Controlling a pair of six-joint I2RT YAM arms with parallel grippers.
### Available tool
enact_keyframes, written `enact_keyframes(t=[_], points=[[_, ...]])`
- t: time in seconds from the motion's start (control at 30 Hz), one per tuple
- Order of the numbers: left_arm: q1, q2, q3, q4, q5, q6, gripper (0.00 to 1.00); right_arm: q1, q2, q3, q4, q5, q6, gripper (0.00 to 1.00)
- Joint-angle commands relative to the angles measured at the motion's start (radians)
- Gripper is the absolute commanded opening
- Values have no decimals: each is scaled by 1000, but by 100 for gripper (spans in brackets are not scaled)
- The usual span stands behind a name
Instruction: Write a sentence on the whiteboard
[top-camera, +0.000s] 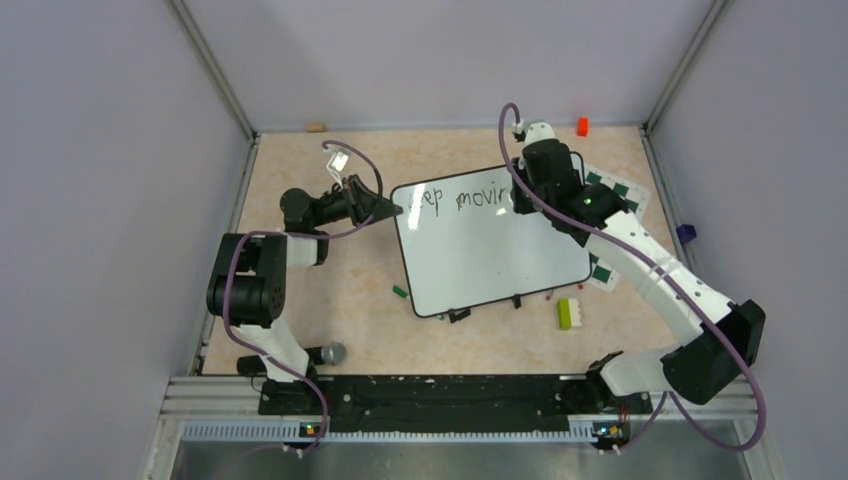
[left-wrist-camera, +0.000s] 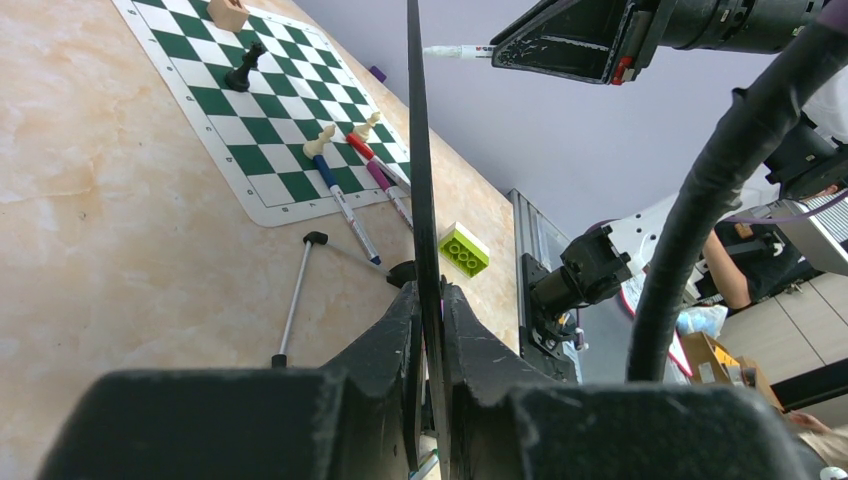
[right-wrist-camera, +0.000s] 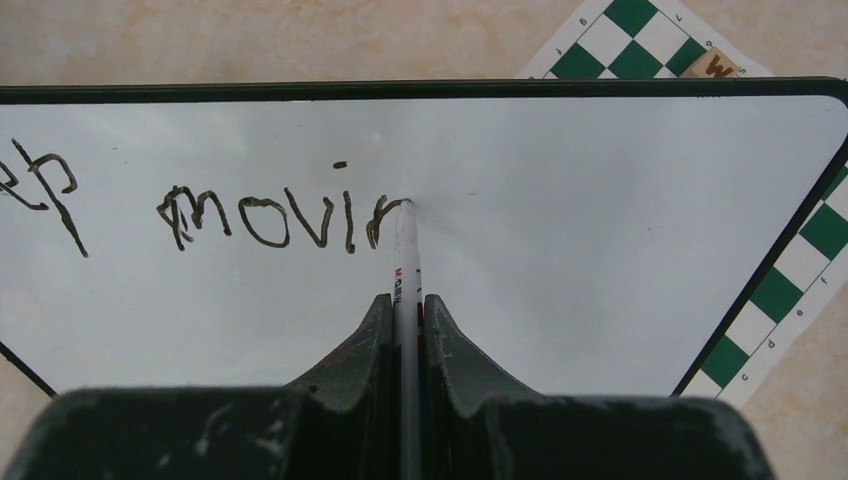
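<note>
The whiteboard (top-camera: 490, 260) stands tilted at mid table, its thin black rim (left-wrist-camera: 415, 150) seen edge-on in the left wrist view. My left gripper (top-camera: 395, 208) (left-wrist-camera: 428, 300) is shut on the board's left edge. My right gripper (top-camera: 520, 200) (right-wrist-camera: 405, 300) is shut on a white marker (right-wrist-camera: 404, 255) whose tip touches the board face (right-wrist-camera: 600, 250). The sentence (right-wrist-camera: 270, 215) so far ends in "ep movi" and a half-drawn "n" in dark strokes, with the tip at the end of the last stroke. From above the same sentence (top-camera: 465, 197) runs along the board's upper part, its end hidden under the right wrist.
A green-and-white chess mat (left-wrist-camera: 270, 110) (top-camera: 612, 190) lies under and beyond the board, with chess pieces and pens (left-wrist-camera: 345, 205) on it. A lime brick (top-camera: 565, 313) (left-wrist-camera: 463, 249) sits near the board's feet. An orange block (top-camera: 582, 126) is at the back wall.
</note>
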Motion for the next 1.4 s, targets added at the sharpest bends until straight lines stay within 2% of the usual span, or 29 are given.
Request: enact_keyframes(t=[0.0, 0.53, 0.87, 1.37], points=[[1, -38, -6, 70, 64, 42, 10, -21, -12, 9, 1, 21, -13, 0], [1, -39, -7, 70, 65, 43, 10, -20, -54, -54, -22, -19, 2, 0], [1, -42, -7, 70, 65, 43, 10, -21, -86, 21, -32, -12, 7, 0], [1, -49, -7, 69, 63, 41, 10, -66, -71, 33, -8, 13, 12, 0]])
